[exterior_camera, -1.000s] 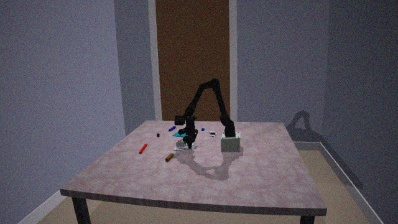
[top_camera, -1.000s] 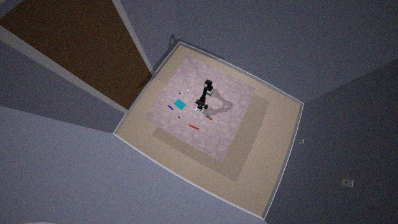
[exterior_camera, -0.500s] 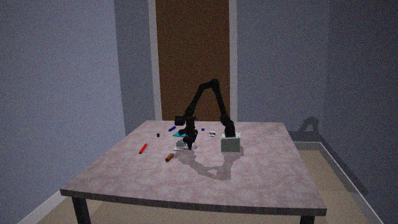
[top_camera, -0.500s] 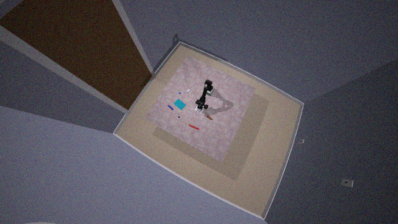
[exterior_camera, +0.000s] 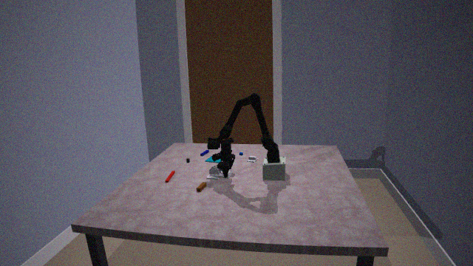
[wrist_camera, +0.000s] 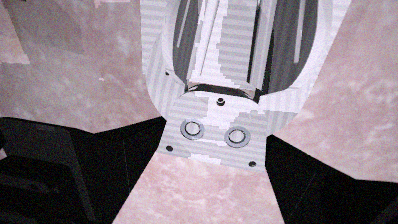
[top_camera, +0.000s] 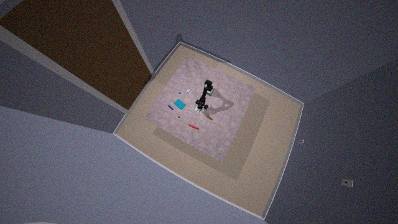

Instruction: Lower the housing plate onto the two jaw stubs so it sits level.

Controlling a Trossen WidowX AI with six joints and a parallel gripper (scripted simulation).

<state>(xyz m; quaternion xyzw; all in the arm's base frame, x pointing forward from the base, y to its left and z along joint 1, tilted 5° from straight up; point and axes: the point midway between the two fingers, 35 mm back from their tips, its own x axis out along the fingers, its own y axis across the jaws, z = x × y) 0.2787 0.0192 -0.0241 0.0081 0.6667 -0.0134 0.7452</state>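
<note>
And here the wrist view's top edge cuts off the white assembly [wrist_camera: 216,120]; in the outside view the arm [exterior_camera: 226,148] partly covers the teal sheet [exterior_camera: 211,159], perhaps its right side, and the small black piece [top_camera: 179,117] [exterior_camera: 188,160] is too tiny to make out!

Housing plate [wrist_camera: 212,142]: between fingers of the hand [top_camera: 199,108] [exterior_camera: 225,175] [wrist_camera: 216,131]
Pedestal [top_camera: 211,91] [exterior_camera: 274,173]: on the surface [top_camera: 217,137] [exterior_camera: 236,225] [wrist_camera: 350,125], right of the hand in the exterior view
Stick [top_camera: 193,127] [exterior_camera: 170,176]: left of the hand there
Sheet [top_camera: 180,104] [exterior_camera: 212,159]: behind the hand there
</note>
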